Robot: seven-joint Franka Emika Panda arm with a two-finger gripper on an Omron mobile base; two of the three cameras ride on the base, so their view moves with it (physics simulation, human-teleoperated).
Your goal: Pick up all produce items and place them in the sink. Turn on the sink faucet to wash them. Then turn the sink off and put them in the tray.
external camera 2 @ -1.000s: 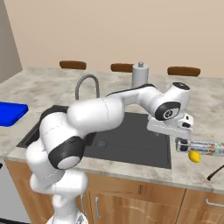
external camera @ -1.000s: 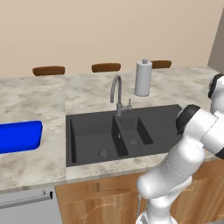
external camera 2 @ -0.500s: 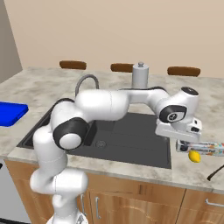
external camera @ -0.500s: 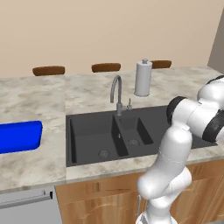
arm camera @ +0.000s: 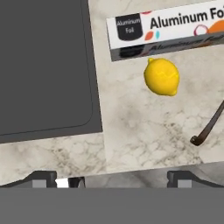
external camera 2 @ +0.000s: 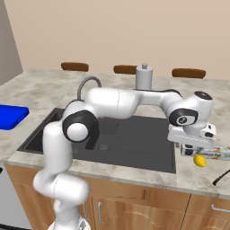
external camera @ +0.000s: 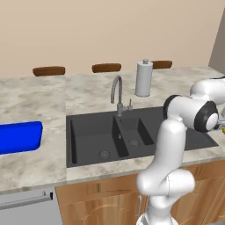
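A small yellow lemon [arm camera: 162,76], the produce item, lies on the marble counter right of the black sink [arm camera: 43,65], just in front of a foil box. My gripper [arm camera: 111,179] hovers above the counter near the sink's right front corner, open, its fingertips [arm camera: 43,178] wide apart with nothing between them. In the right base view the gripper [external camera 2: 192,149] hangs just left of and above the lemon [external camera 2: 199,161]. The sink [external camera: 132,132] has two basins, and the grey sink faucet [external camera: 117,92] stands behind it. The blue tray [external camera: 17,136] rests on the counter far left.
An aluminum foil box [arm camera: 175,26] lies touching the lemon's far side. A thin dark curved handle [arm camera: 210,127] lies on the counter right of the lemon. A white paper-towel roll [external camera: 143,78] stands behind the sink. The counter's front edge is close.
The arm has shifted slightly to the right, carrying the open gripper above the counter beside the lemon. The lemon and box have not moved.
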